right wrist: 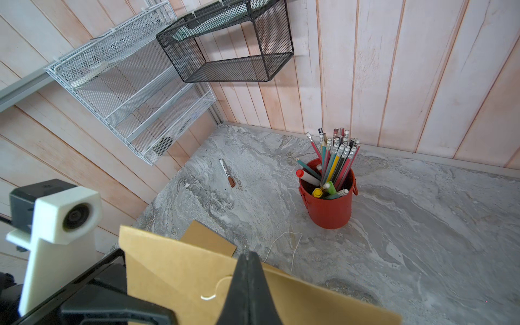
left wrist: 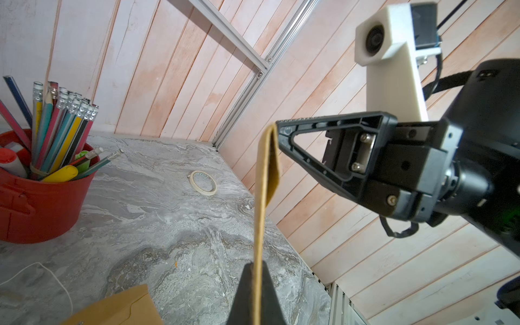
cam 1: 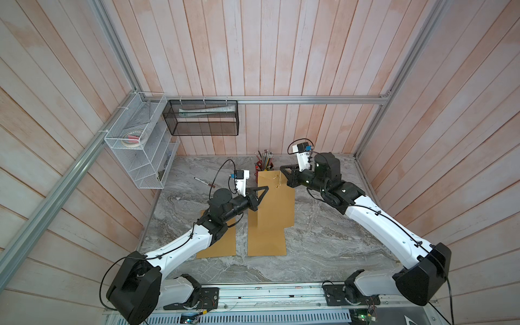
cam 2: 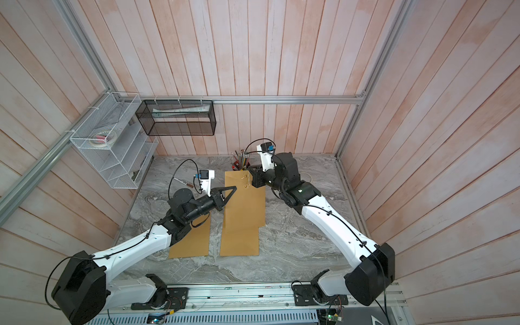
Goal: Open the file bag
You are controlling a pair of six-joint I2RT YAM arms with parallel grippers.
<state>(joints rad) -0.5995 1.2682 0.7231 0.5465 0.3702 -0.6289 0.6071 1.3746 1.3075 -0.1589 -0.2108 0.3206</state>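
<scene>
With the left hand [left wrist: 255, 267] pinching an edge of the brown file bag [cam 1: 277, 202], lifted above the tabletop [cam 1: 323, 239], and the right hand pinching its string, an uneven pull could tear the paper or let it slip free.

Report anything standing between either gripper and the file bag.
Nothing visible does. The left gripper is shut directly on the file bag and the right gripper on its string; the pencil cup stands apart beyond it.
</scene>
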